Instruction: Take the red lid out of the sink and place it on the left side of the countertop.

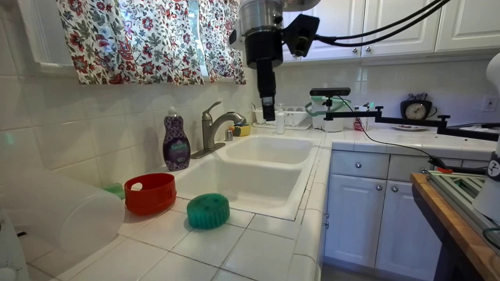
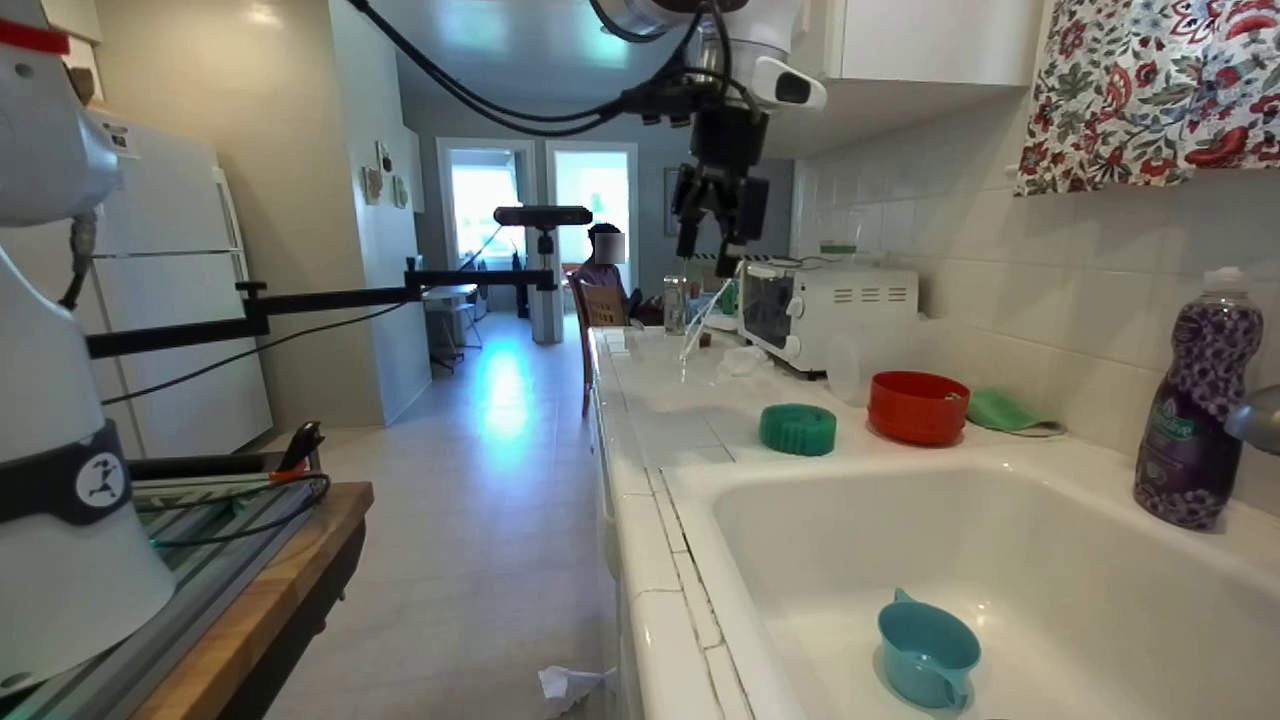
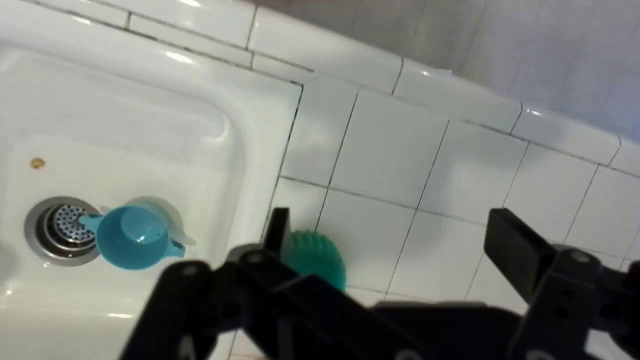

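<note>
The red lid (image 2: pixel 918 408) sits on the worktop (image 2: pixel 680 430) beside the sink (image 2: pixel 860 540); the hand (image 2: pixel 707 252) hangs higher, jaws apart.

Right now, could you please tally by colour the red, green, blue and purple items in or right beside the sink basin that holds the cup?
Red: 1 (red lid)
Green: 2 (ridged round piece, flat cloth-like piece)
Blue: 1 (cup)
Purple: 1 (soap bottle)
Total: 5
</note>
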Tool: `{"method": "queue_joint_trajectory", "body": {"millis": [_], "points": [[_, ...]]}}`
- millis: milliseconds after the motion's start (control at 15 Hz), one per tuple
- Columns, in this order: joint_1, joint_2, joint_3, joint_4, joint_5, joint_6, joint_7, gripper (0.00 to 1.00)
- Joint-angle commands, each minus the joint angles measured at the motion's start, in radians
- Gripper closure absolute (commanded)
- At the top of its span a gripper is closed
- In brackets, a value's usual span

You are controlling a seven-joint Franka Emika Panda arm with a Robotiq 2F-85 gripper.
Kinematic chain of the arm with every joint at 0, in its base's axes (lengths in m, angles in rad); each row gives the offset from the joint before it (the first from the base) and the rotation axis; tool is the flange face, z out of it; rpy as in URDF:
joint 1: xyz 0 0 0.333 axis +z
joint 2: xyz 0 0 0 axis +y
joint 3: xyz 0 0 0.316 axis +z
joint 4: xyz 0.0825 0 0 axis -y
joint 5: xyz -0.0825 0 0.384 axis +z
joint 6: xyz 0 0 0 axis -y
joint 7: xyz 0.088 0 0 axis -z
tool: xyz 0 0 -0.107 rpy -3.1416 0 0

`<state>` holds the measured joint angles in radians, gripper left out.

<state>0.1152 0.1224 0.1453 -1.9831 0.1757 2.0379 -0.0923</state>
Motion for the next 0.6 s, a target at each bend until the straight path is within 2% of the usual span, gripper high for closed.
{"method": "queue_joint_trajectory", "body": {"millis": [0, 267, 533], "points": [[0.018, -0.163, -0.001, -0.204, -0.041, 0.057, 0.104, 0.00], [-0.005, -0.275, -0.012, -0.359, -0.132, 0.116, 0.288, 0.00], [-0.058, -0.325, -0.040, -0.428, -0.221, 0.143, 0.349, 0.00]]}}
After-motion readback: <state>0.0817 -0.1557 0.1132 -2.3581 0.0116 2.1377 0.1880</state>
